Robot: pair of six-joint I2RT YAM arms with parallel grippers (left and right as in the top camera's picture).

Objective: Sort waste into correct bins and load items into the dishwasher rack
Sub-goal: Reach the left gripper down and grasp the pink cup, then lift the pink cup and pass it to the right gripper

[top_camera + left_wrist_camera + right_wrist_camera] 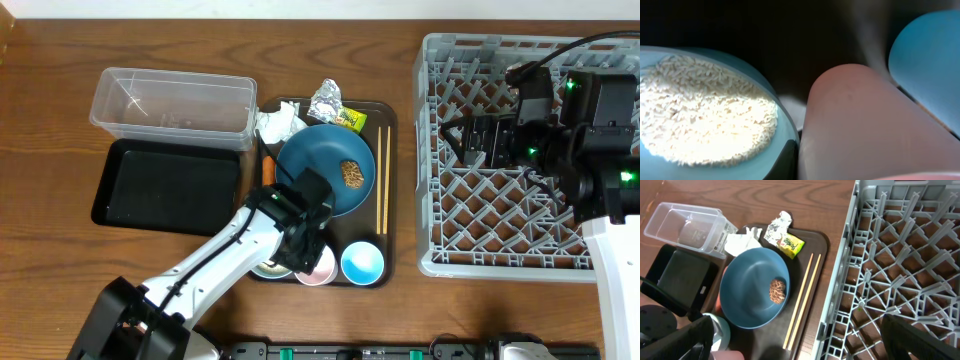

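My left gripper [305,240] is low over the front of the brown serving tray [390,120]. In the left wrist view its one visible dark finger [787,160] is pressed against the outside of the pink cup [865,125], between the cup and the light blue bowl with rice grains [705,115]. The other finger is hidden. The light blue cup [362,262] stands to the right. The blue plate [320,165] holds the brown food lump [351,174]. The chopsticks [382,180] lie beside it. My right gripper [797,325] is open and empty above the grey rack [520,230].
Tissue [280,125], foil ball [325,100], yellow-green wrapper [350,120] and carrot [267,170] lie at the serving tray's back and left. The clear tub [172,105] and black tray [165,185] sit left of it. The rack holds nothing.
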